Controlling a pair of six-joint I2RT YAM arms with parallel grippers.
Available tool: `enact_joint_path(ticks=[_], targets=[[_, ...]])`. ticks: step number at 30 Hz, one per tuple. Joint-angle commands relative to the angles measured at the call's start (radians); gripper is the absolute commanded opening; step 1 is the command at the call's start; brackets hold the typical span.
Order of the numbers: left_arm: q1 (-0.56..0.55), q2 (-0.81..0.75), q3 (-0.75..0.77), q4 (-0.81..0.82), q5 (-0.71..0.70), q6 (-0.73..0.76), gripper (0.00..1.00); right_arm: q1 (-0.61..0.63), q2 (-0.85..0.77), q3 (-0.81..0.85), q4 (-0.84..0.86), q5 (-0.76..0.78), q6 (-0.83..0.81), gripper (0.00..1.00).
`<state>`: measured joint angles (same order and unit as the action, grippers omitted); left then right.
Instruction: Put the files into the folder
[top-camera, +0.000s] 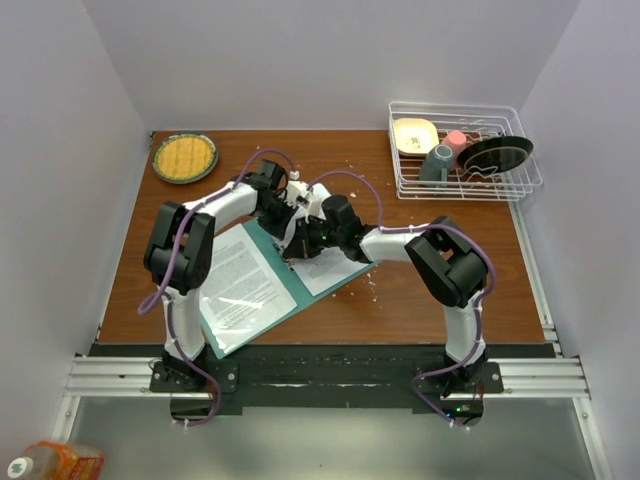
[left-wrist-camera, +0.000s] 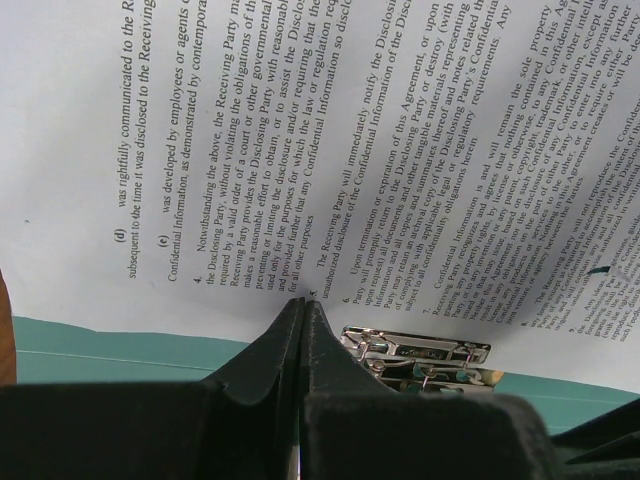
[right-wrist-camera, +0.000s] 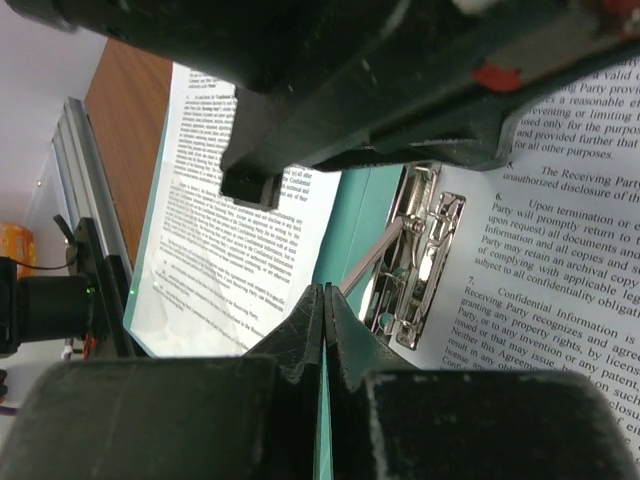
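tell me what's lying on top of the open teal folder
White printed paper sheets lie on both folder halves; a silver metal clip sits near the spine. Anything beneath the sheets is covered.

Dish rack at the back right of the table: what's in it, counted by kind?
In the dish rack:
Plates: 2 (cream square plate, black plate)
Cups: 2 (pink cup, blue-grey cup)
Total: 4
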<state>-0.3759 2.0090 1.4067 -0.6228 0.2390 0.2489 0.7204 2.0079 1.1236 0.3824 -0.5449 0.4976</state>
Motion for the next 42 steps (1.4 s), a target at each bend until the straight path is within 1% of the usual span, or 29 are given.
enact_joint_path(ticks=[1,9,16,23,35,42], targets=[[-0.003,0.028,-0.035,-0.068,-0.03,0.027,0.0,0.001,0.017,-0.044,0.0,-0.02,-0.001,0.0],[-0.001,0.03,-0.026,-0.068,-0.03,0.029,0.0,0.005,0.005,-0.105,-0.037,0.005,-0.019,0.0],[-0.001,0.03,-0.023,-0.069,-0.027,0.027,0.0,0.017,0.012,-0.096,-0.091,0.033,-0.054,0.0],[0.0,0.031,-0.02,-0.069,-0.03,0.029,0.0,0.042,0.02,-0.099,-0.163,0.109,-0.1,0.0],[0.0,0.033,-0.018,-0.069,-0.026,0.029,0.0,0.048,0.028,-0.142,-0.166,0.161,-0.085,0.0],[0.003,0.034,-0.022,-0.066,-0.023,0.03,0.0,0.053,0.029,-0.16,-0.188,0.224,-0.096,0.0]])
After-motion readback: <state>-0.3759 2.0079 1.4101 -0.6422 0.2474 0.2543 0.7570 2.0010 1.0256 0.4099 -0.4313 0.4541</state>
